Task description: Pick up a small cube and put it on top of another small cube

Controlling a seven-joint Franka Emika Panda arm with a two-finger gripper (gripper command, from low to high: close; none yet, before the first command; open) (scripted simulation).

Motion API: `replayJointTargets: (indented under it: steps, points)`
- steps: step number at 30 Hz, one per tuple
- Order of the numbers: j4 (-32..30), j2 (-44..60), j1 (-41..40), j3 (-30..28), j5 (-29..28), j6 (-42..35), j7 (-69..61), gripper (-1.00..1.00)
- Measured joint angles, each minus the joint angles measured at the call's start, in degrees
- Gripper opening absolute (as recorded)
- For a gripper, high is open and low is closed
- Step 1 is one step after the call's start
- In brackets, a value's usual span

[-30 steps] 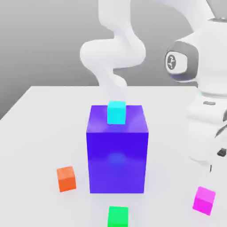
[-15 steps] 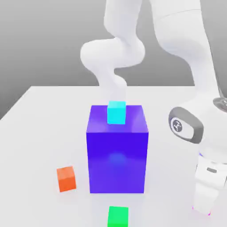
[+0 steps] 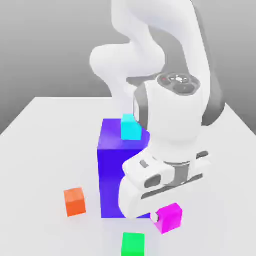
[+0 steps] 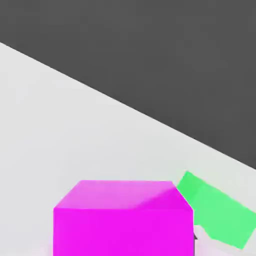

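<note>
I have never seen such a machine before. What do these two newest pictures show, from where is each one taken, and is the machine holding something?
The machine is one white robot arm with a two-finger claw at its end. The exterior view comes from a camera standing off the arm and looking at the scene. The hand view comes from a camera mounted on the hand.

On the pale table lie an orange cube, a green cube and a big blue-violet block, with a cyan cube on top of it. The claw is shut on a small magenta cube, which it holds near the block.
</note>
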Motion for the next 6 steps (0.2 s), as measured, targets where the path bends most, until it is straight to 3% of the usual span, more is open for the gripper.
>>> replayJointTargets:
  steps: [2, 3, 6]
  points:
    - [0.3, 3.7, -0.7, -0.1, 0.8, 3.4, -0.1, -1.00]
    - [0.3, 4.9, -0.9, 0.0, 1.0, 4.6, -0.1, 1.00]
    - [0.3, 4.9, -0.9, 0.0, 1.0, 4.6, -0.1, 1.00]
